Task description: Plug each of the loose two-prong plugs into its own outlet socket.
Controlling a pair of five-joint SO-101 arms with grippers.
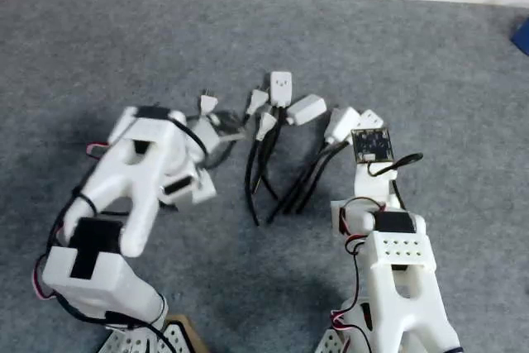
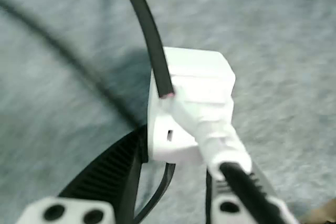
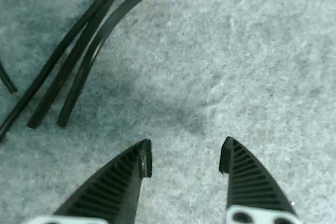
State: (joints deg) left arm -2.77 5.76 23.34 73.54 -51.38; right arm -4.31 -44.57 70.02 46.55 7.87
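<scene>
My left gripper (image 2: 178,182) is shut on a white outlet socket (image 2: 191,85), its black fingers (image 2: 118,174) on either side of the block. A black cable (image 2: 149,35) runs from the socket, and a white plug body (image 2: 215,140) with its own cable lies against its face. In the high view this gripper (image 1: 178,200) sits left of the cluster. Loose white plugs (image 1: 207,103) (image 1: 258,101) and sockets (image 1: 281,88) (image 1: 306,109) lie at the table's middle. My right gripper (image 3: 185,158) stands open just above bare carpet, with nothing between its fingers.
Black cables (image 1: 264,171) fan out toward the front from the plugs and sockets; some cross the right wrist view (image 3: 79,61). Two more white pieces (image 1: 340,124) (image 1: 369,119) lie beside the right arm's wrist board (image 1: 372,145). Grey carpet (image 1: 430,55) covers the table.
</scene>
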